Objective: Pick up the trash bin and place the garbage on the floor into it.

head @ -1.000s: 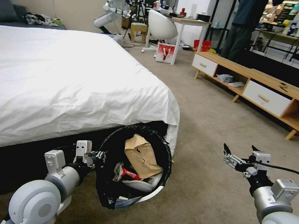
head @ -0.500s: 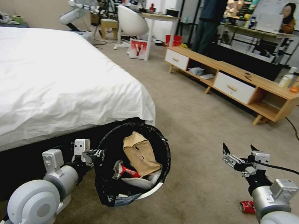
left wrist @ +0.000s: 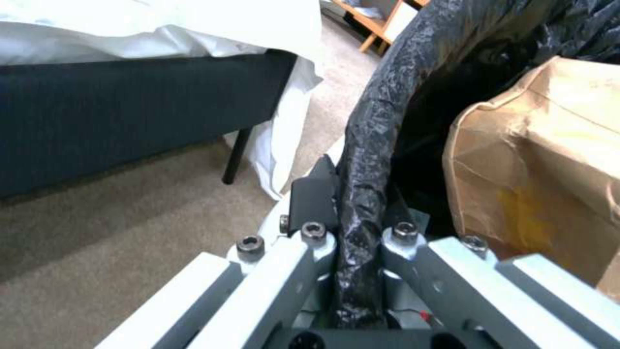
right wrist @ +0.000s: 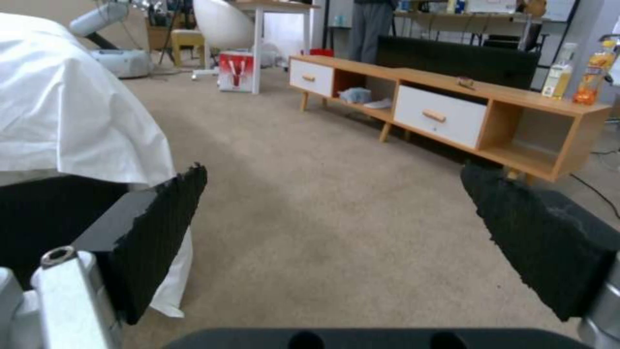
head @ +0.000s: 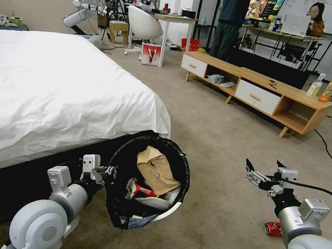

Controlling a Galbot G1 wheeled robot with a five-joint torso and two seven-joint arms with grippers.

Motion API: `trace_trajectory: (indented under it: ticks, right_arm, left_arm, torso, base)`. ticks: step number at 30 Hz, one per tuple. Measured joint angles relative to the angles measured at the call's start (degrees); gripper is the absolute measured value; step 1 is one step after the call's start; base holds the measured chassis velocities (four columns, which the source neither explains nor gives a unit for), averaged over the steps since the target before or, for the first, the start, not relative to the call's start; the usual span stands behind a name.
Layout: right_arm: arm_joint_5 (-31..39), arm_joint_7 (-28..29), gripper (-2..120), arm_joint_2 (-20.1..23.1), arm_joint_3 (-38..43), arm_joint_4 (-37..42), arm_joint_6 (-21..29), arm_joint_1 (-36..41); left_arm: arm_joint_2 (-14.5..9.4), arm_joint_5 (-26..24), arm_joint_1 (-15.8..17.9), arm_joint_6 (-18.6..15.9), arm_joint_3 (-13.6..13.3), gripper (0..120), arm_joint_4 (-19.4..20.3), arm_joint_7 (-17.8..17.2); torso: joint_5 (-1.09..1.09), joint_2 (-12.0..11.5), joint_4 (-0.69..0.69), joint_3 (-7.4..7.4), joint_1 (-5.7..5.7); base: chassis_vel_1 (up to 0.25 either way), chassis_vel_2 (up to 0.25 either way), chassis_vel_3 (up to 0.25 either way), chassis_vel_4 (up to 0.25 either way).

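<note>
Now the view has swung right: bed (head: pixel 55 83) upper left, floor (head: pixel 220 149) wider. Trash bin (head: pixel 147 182) lower centre, left gripper (head: pixel 105 171) clamped on its rim. Right gripper (head: pixel 260 172) wide open, empty. Crushed can (head: pixel 272 228) newly visible, lower right, likely next.

One bin (head: pixel 147 182), holding one brown paper piece (head: pixel 155 170) and one red wrapper (head: pixel 144 191). One crushed red can (head: pixel 272 228) on the carpet (head: pixel 212 148). Two drink bottles (head: pixel 323 87) on the wooden cabinet (head: pixel 255 81), which has two white drawers (head: pixel 255 97). One bed (head: pixel 55 87).
</note>
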State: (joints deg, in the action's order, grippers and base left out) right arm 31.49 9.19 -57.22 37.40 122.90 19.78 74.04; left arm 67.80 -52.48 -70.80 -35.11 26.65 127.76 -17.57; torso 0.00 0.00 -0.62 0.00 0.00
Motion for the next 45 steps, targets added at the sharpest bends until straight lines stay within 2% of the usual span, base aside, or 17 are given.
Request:
trace_trajectory:
  ticks: [23,30,34,45]
  right_arm:
    - [0.0,0.0,100,-0.1,-0.5,-0.8,-0.1,-0.5]
    - [0.0,0.0,100,-0.2,-0.5,-0.9,-0.1,-0.6]
    - [0.0,0.1,100,-0.2,-0.5,-0.9,-0.1,-0.6]
    - [0.2,2.4,100,-0.4,-1.1,-0.7,0.6,-0.7]
  left_arm:
    - [0.3,-0.2,0.4,0.0,0.1,2,-0.7,0.0]
    - [0.4,-0.2,0.5,0.1,0.2,2,-0.9,0.0]
    - [0.5,-0.2,0.4,0.1,0.1,2,-0.9,0.0]
    - [0.5,-0.2,0.4,-0.1,0.1,2,-1.1,0.0]
  torso:
    - [0.00,0.0,-0.05,0.00,0.00]
    - [0.00,0.0,0.03,0.00,0.00]
    - [0.00,0.0,-0.01,0.00,0.00]
    - [0.00,0.0,0.00,0.00,0.00]
  base:
    - [-0.065,-0.065,-0.064,-0.060]
    - [-0.013,-0.019,-0.017,-0.015]
    - [0.000,0.000,0.000,0.000]
    - [0.000,0.000,0.000,0.000]
